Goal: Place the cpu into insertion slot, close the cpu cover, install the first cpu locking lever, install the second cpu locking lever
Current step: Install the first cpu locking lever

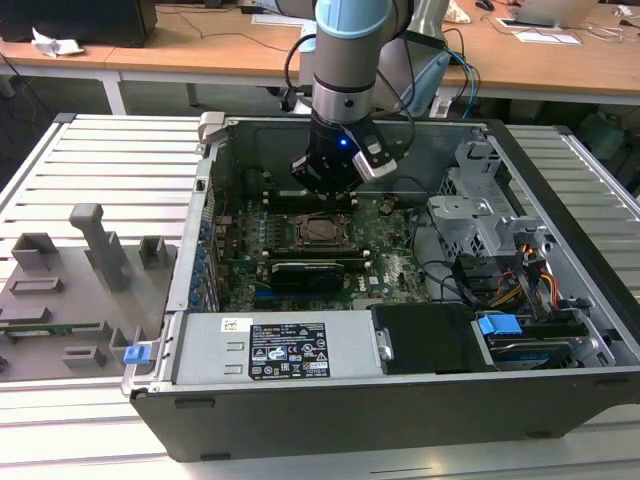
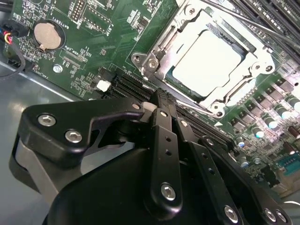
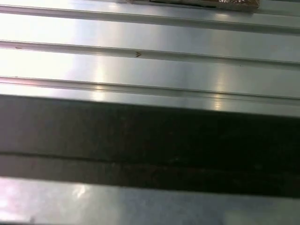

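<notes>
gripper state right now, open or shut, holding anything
gripper: shut, holding nothing, just beside the cpu cover, which is closed over the cpu.

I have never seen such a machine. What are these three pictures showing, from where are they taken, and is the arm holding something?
The exterior view shows an opened computer case on a metal table. A robot arm reaches into it from above; its black gripper hangs over the green motherboard. The two wrist views come from cameras riding on the arm. In the second wrist view you look past the gripper down at the cpu, a pale square chip lying in its insertion slot, with the silver cpu cover framing it. The fingers look closed and hold nothing. The first wrist view shows ribbed metal.
</notes>
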Controlling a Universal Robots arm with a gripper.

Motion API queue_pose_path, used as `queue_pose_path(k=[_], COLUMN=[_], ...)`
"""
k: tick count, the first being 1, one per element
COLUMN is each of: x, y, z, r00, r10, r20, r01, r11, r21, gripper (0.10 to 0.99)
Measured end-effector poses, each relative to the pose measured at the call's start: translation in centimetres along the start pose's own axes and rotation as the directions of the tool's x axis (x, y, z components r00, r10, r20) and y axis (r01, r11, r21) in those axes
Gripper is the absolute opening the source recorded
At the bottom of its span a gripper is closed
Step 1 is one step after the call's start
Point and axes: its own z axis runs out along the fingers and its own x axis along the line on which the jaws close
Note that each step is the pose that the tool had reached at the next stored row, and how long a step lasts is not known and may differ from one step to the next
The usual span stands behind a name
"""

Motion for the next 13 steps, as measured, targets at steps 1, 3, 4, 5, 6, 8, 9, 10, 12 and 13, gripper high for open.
queue_pose_path(k=[1,3,4,5,6,8,9,10,12,13], x=[-0.03,-0.06,-0.07,-0.08,-0.09,-0.14,-0.16,-0.18,-0.26,-0.29], y=[-0.01,-0.02,-0.02,-0.02,-0.02,0.02,0.03,0.06,0.12,0.13], z=[0.11,0.27,0.34,0.4,0.47,0.7,0.76,0.81,0.92,0.97], r00=[1.0,1.0,1.0,1.0,1.0,1.0,1.0,1.0,1.0,1.0], r10=[0.0,0.0,0.0,0.0,0.0,0.0,0.0,0.0,0.0,0.0], r20=[-0.0004,-0.0014,-0.0019,-0.0025,-0.0031,-0.0055,-0.006,-0.0063,-0.0065,-0.0061], r01=[0.0,0.0,0.0,0.0,0.0,0.0,0.0,0.001,0.0,0.0], r11=[1.0,1.0,0.9999,0.9999,0.9998,0.9991,0.9989,0.9989,0.9989,0.999], r21=[0.002,0.009,0.013,0.017,0.022,0.042,0.046,0.047,0.046,0.045], gripper=[0.106,0.106,0.106,0.106,0.106,0.106,0.106,0.106,0.106,0.106])
